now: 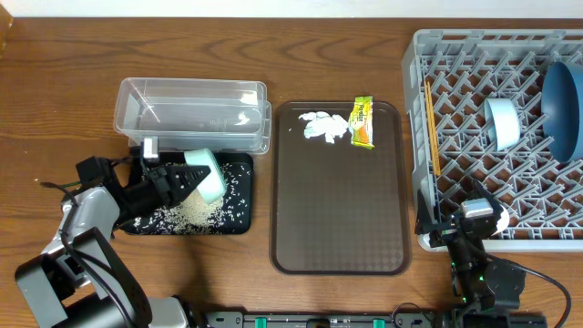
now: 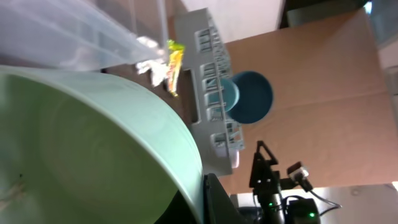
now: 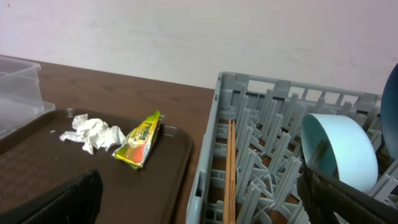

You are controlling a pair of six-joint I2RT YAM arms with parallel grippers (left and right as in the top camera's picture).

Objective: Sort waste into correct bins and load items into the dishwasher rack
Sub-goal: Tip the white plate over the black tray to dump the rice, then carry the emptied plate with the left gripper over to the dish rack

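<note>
Now our left hand (image 1: 194,176) is clamped on the green-rimmed bowl (image 1: 214,182), tipped over the black tray (image 1: 239,219) just beneath — rice (image 1: 187,214) lies there — while the dishwasher rack (image 1: 474,91) sits well beyond its fingertips, far nearer our spread right hand (image 3: 199,202).

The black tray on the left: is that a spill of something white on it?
Yes, loose rice grains lie scattered across the black tray, some near its edges. The left tool holds the green-rimmed bowl tipped on its side just above, so it looks poured rather than accidental.
</note>
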